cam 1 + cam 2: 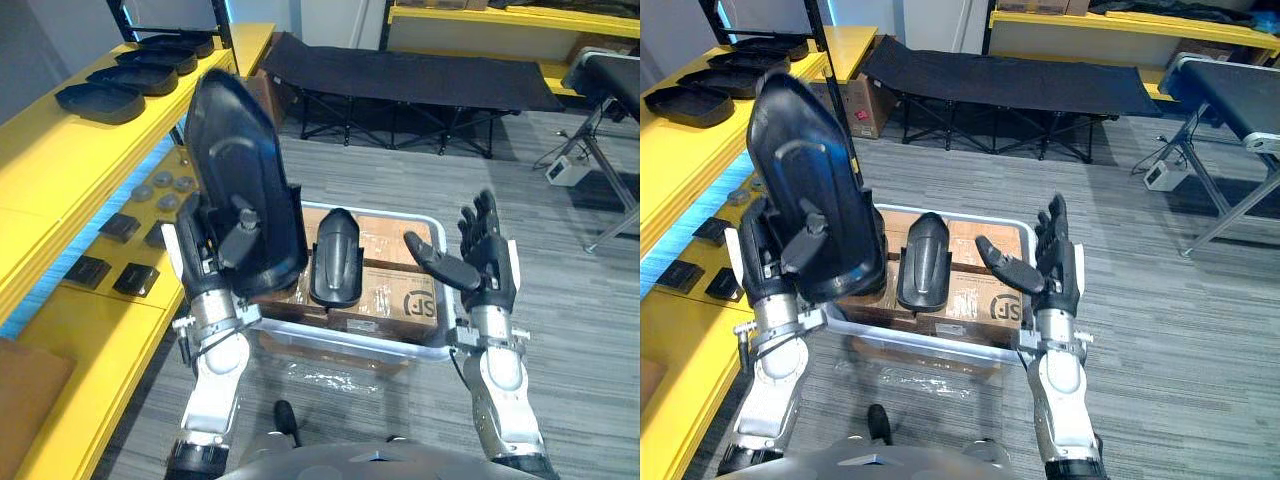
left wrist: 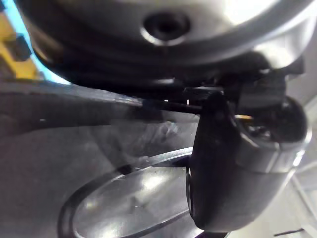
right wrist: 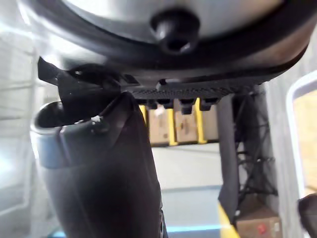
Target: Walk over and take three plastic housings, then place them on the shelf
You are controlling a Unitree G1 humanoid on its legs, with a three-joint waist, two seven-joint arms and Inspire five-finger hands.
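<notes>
Plastic housings (image 1: 100,102), black and shallow, lie in a row on the far top level of the yellow shelf (image 1: 60,190) that runs along the left. A black folding cot (image 1: 400,75) stands far across the grey floor. Near the middle sits a white crate (image 1: 350,345) holding cardboard boxes (image 1: 395,295). Left of the crate, the left robot hand (image 1: 205,255) grasps a large plastic housing (image 1: 245,190) upright, thumb pressed on its front, fingers behind it. A smaller housing (image 1: 337,260) lies on top of the boxes. The right robot hand (image 1: 490,265) is raised at the crate's right edge, released, fingers straight and thumb spread. Small black squares (image 1: 135,278) and grey discs (image 1: 165,190) lie on the shelf's lower level.
</notes>
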